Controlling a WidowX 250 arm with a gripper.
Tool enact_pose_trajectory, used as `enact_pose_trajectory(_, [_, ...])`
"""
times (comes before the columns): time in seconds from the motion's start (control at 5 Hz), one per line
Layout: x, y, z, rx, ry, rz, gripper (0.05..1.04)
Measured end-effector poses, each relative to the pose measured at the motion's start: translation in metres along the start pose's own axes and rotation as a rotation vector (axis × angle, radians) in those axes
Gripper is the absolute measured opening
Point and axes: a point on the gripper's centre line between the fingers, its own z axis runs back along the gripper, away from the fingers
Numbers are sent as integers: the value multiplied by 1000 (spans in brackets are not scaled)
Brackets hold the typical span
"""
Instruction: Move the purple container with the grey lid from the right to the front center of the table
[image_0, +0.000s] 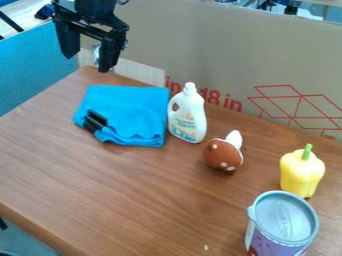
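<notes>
Blue cloth (133, 111), folded, softly rumpled, near the open claw (87, 63).

Red print stands on the cardboard sheet (220, 45) behind the tabletop (153, 180): "in" at the left of the detergent bottle (189, 120), then "18 in" at its right, with the bottle's top hiding part of the line between these 2 pieces. Farther right on the cardboard is a red line drawing of an open box, and below it small red marks too cut off to read. The bottle's label (183, 122) bears small print, too blurred to read.
</notes>
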Motion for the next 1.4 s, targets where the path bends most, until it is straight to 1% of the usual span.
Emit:
enact_pose_trajectory(0.2, [-1, -6, -9, -5, 29, -10, 1001])
enact_pose_trajectory(0.4, [4, -41, -4, 10, 0, -77, 1001])
enact_pose_trajectory(0.6, [0, -94, 4, 13, -23, -163, 1001])
enact_pose_trajectory(0.8, [-18, -130, 8, 6, -41, -215, 1001])
enact_pose_trajectory(1.0, [-38, -161, 6, -31, -54, -259, 1001])
enact_pose_trajectory(1.2, [-51, -187, 8, -64, -56, -284, 1001])
enact_pose_trajectory(1.4, [-65, -209, 6, -110, -52, -300, 1001])
